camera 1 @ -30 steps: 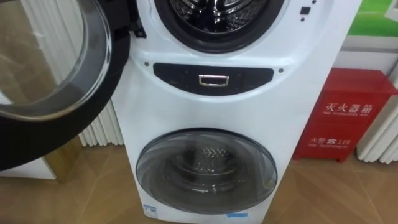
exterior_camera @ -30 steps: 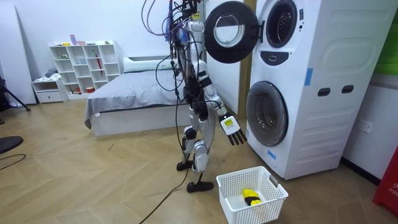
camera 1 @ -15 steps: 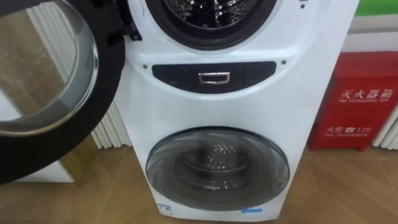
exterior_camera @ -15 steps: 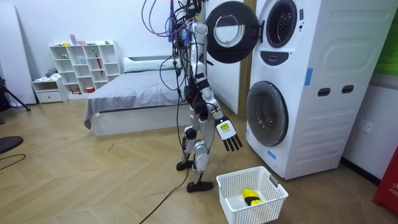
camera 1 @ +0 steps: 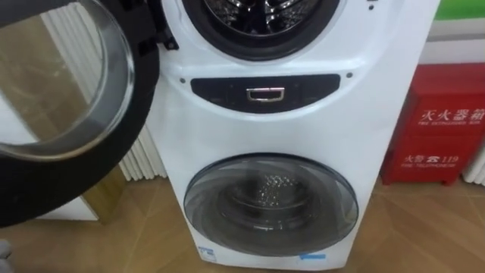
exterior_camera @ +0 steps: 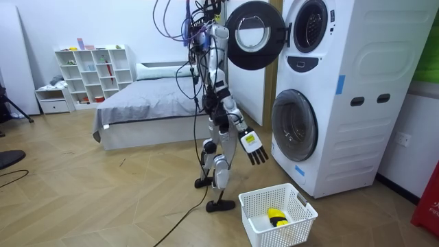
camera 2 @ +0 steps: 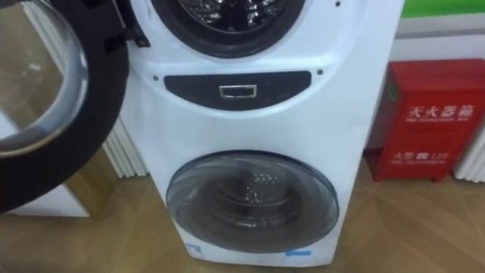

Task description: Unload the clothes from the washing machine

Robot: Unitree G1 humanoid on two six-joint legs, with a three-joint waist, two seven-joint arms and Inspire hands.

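I stand facing a white stacked washing machine [camera 1: 258, 129]. Its upper round door [camera 1: 68, 98] is swung open to my left, and the upper drum opening [camera 1: 261, 19] shows bare metal at the top edge, with no clothes to be seen in it. The lower glass door [camera 1: 270, 203] is closed. In the room view my right hand [exterior_camera: 252, 145] hangs in front of my body at hip height, open and holding nothing. A white laundry basket [exterior_camera: 302, 206] sits on the floor by my feet with a yellow and black item [exterior_camera: 276, 217] inside.
A red fire-equipment box [camera 1: 443, 125] stands to the right of the machine, and a white radiator [camera 1: 144, 155] to its left behind the open door. A bed [exterior_camera: 137, 110] and a white shelf unit [exterior_camera: 92, 68] lie behind me across open wooden floor.
The eye view has shifted, so the machine sits a little further right in the picture. My right hand has moved slightly at about the same height.
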